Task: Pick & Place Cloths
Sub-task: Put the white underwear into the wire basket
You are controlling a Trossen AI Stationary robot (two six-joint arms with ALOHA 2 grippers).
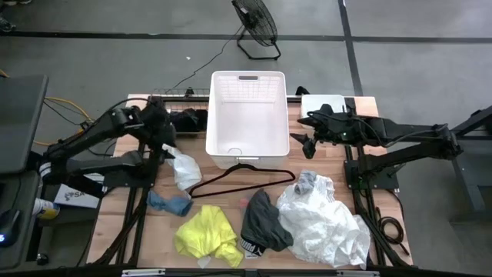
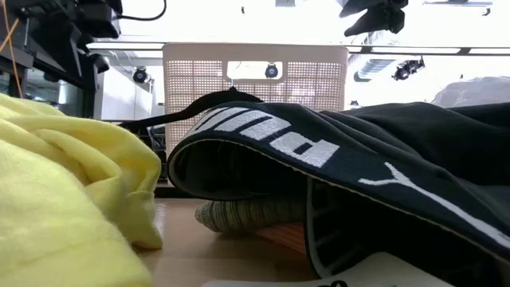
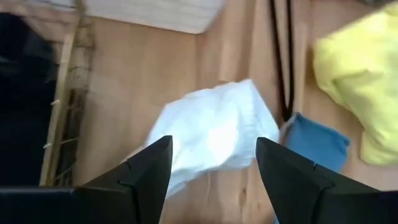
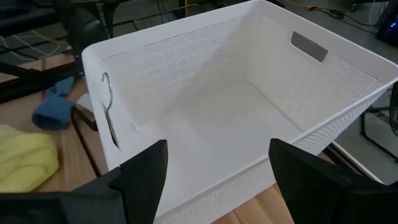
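Cloths spread on the table in front of the empty basket [image 1: 248, 117]: small white cloth [image 1: 184, 169] at the left, blue piece [image 1: 171, 203] beside it, yellow cloth [image 1: 206, 233] and dark grey cloth [image 1: 264, 223] nearer the front edge, big white cloth [image 1: 327, 223] at the right. All soft, light, limp; likely to drape and trail when lifted, so best pinched at a raised fold near the middle, not at a flat edge. Left gripper [image 3: 211, 171] poised above the small white cloth, fingers apart, holding nothing. Right gripper [image 4: 217, 177] by the basket's right rim, fingers apart, empty. Hanger [image 1: 242, 178] lying close by, easy to snag
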